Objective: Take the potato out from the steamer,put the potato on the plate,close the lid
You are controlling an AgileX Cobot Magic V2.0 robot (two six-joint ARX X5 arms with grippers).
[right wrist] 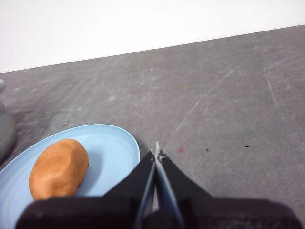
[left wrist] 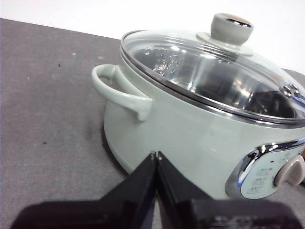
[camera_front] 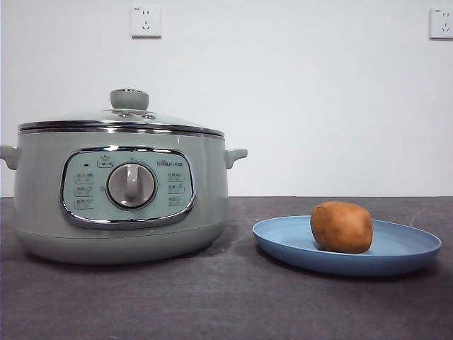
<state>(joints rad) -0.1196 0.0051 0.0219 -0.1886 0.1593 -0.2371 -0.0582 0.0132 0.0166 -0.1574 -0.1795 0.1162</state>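
Nearest to me, my left pincer (left wrist: 156, 155) has its two black jaws pressed together with nothing between them, tips just beside the pale green wall of the steamer (left wrist: 190, 129), below its small side handle (left wrist: 119, 90). My right pincer (right wrist: 157, 151) is likewise drawn together and holds nothing; its tips hang over the dark grey surface (right wrist: 228, 95), just beside the rim of the plate (right wrist: 116, 148).

A little farther, in the front view, the light-blue plate (camera_front: 410, 249) lies flat on the surface (camera_front: 226, 304) beside the steamer, apart from it. The potato (camera_front: 342, 227) rests on the plate, orange-brown and rounded; from my right wrist it (right wrist: 59, 168) sits well inside the rim.

Beyond that stands the steamer (camera_front: 120, 205), upright, its chrome-framed panel and central dial (camera_front: 131, 185) facing the front camera. The glass lid (camera_front: 120, 120) sits level on the chrome rim, closed, with the green knob (camera_front: 129, 98) on top. Through the glass from my left wrist, the lid (left wrist: 205, 71) shows a shiny inner pot.

Farthest back is a white wall with two sockets (camera_front: 146, 21).
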